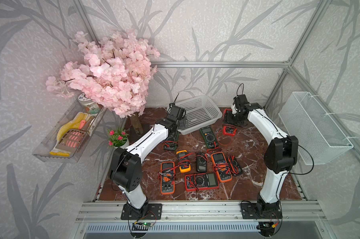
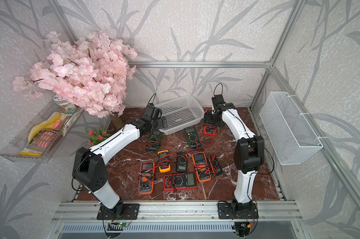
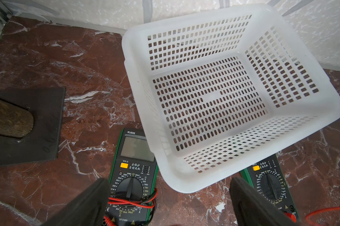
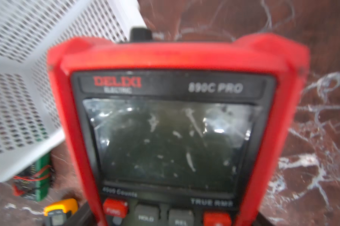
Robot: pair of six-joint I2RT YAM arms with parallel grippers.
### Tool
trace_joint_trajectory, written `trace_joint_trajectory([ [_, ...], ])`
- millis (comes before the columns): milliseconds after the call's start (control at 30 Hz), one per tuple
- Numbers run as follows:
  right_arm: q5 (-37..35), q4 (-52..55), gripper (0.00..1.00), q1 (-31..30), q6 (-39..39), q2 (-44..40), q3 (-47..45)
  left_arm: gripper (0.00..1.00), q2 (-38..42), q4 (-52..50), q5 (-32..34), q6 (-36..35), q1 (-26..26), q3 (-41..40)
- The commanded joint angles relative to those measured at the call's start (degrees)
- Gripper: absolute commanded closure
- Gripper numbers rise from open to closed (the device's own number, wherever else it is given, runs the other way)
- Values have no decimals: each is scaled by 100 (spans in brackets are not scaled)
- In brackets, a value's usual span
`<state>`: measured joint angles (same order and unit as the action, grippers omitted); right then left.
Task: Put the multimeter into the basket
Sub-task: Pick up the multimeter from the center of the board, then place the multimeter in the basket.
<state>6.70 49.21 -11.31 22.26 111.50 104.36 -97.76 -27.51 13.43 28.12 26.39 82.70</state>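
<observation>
Red-cased multimeter [image 4: 171,137] with dark screen: outside the white perforated plastic basket [image 1: 197,113], just beside its right-hand wall. The right gripper [image 1: 230,123] is clamped across its middle, so both top views show only its red ends, while the right wrist view alone, though blurred, gives the lettering DELIXI 890C PRO and the button row between the fingers. The left gripper [image 3: 169,181] hangs with jaws wide apart over the basket's near-left corner, where the left wrist view shows a green multimeter [image 3: 134,172] partly hidden by the rim.
</observation>
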Motion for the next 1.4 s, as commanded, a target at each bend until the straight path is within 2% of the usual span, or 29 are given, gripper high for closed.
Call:
trace_joint_trajectory([
  [0,198,-604,52,-3,338,-114,597,0,-46,-216,21,-8,-16,193],
  [267,429,-1066,53,-25,620,321,1830,0,-28,-299,8,-22,-23,109],
  [433,499,-1346,53,-147,493,990,2665,0,-24,-288,-85,60,-13,71],
  [633,737,-1706,53,-255,476,2237,4014,0,6,-395,-190,155,-13,71],
  [767,879,-1574,54,-363,469,3368,5431,0,39,-446,-277,215,-11,56],
  [833,864,-1565,54,-436,406,3771,5852,0,60,-466,-324,233,-15,54],
  [1033,718,-1498,55,-559,132,3947,5420,0,92,-436,-330,234,-12,9],
  [1133,476,-1201,56,-647,-286,3788,5122,0,18,-423,-345,230,-13,-15],
  [1367,-103,-817,57,-666,-700,3260,4211,0,-192,-350,-417,200,-13,-7],
])
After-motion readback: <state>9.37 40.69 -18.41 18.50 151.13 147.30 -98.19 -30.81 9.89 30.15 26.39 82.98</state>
